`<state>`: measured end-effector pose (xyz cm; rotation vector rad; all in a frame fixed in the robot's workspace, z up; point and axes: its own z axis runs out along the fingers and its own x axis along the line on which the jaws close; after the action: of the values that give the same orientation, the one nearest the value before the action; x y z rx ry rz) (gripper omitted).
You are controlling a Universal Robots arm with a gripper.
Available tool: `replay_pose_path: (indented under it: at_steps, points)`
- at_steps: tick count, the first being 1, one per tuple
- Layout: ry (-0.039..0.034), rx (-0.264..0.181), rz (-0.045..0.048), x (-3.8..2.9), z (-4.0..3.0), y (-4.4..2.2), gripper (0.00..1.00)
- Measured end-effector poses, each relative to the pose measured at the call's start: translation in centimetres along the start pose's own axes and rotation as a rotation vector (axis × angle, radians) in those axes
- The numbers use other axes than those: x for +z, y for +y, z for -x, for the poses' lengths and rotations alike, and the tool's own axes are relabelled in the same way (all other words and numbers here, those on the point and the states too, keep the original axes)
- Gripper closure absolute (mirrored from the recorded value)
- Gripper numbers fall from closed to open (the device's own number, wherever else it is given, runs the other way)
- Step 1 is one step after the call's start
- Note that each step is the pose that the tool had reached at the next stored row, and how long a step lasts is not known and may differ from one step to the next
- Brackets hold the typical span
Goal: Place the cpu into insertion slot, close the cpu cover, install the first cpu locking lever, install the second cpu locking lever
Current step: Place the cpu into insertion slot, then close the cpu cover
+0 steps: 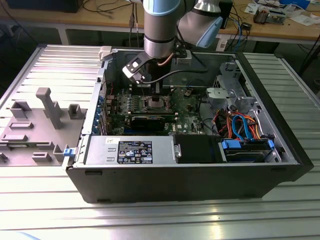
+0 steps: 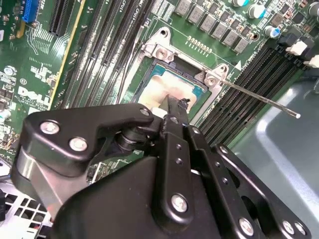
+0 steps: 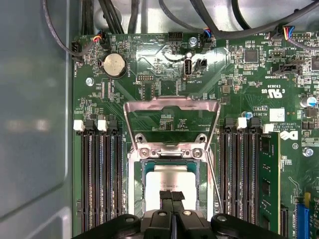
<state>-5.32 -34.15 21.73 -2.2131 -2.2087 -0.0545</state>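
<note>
**Q:** Silver-grey chip (image 3: 172,180), where is it?
**A:** It sits flat in the socket (image 3: 140,172), directly under the pincer (image 3: 172,195) tips in both wrist views.

**Q:** Pincer state?
**A:** The fingers are pressed together with nothing between them, and the tips are over the chip's top. I cannot tell whether they touch it.

**Q:** Cover?
**A:** The metal frame plate (image 3: 172,104) is swung up and open just beyond the pincer tips, hinged at the socket's far edge. Green board shows through its window.

**Q:** Levers?
**A:** In the second wrist view, one thin steel rod (image 2: 259,97) angles out away from the socket, off to one side of the pincer.

**Q:** Surroundings?
**A:** Black memory slots (image 3: 99,179) flank the pincer on both sides. The coin battery (image 3: 113,64) lies well beyond the cover. In the exterior view, the arm reaches down into the open computer case (image 1: 175,180) on the slatted metal desk (image 1: 150,220).
</note>
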Motion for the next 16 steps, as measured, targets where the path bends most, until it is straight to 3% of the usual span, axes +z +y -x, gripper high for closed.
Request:
replay_pose_path:
  at_steps: [16]
  points:
    - [0.0000,0.000,-0.0016,0.00,0.00,0.31,0.89]
